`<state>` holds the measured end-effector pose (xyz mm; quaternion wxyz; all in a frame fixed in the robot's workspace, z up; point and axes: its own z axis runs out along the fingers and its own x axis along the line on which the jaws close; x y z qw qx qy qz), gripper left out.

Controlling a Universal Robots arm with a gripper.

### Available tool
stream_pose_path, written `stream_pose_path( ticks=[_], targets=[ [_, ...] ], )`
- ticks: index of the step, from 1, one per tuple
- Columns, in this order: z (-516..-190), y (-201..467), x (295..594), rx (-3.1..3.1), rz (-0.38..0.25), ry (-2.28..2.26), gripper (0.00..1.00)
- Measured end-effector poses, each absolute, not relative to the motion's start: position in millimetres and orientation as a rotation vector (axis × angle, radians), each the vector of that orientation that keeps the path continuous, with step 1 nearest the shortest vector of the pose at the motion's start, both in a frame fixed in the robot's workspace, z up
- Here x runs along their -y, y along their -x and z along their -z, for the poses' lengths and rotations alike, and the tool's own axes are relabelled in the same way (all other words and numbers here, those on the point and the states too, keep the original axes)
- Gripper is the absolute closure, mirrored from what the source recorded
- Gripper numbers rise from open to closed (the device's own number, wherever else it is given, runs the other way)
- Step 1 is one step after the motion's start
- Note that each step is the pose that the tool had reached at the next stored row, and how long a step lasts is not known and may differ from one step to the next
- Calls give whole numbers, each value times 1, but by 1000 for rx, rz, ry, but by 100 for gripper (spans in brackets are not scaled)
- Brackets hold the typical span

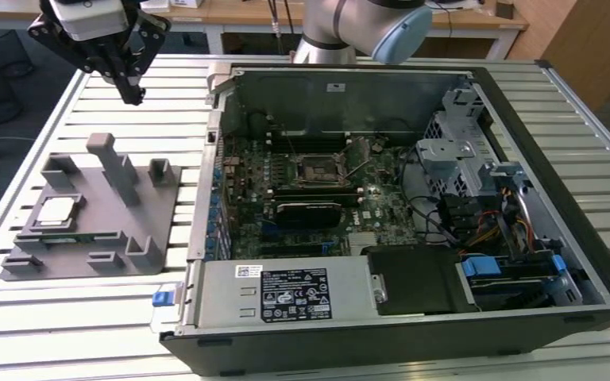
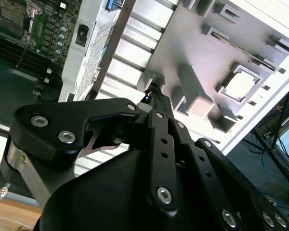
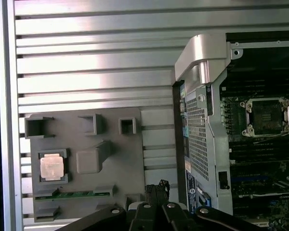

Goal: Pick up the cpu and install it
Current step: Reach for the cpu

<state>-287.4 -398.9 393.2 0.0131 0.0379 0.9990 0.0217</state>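
Exterior view: cpu (image 1: pixel 54 211) in grey tray (image 1: pixel 152 218)

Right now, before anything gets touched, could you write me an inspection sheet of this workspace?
Surface: slatted metal table, bearing a grey tray and an open computer case.
Job's things: cpu lies in a tray recess; socket inside the case looks empty.
Clutter: green memory stick in the tray beside the cpu.
Grippers: gripper shut, holding nothing, in the air above the table, apart from the tray.
Cables: coloured wires inside the case.
Surroundings: wooden bench behind the table.
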Motion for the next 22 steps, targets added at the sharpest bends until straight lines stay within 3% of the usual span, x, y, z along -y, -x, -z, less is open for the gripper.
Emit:
stream_pose_path(
  ticks=[22],
  targets=[
    [-393,311,399,-3112,-68,-118,89]
  ],
)
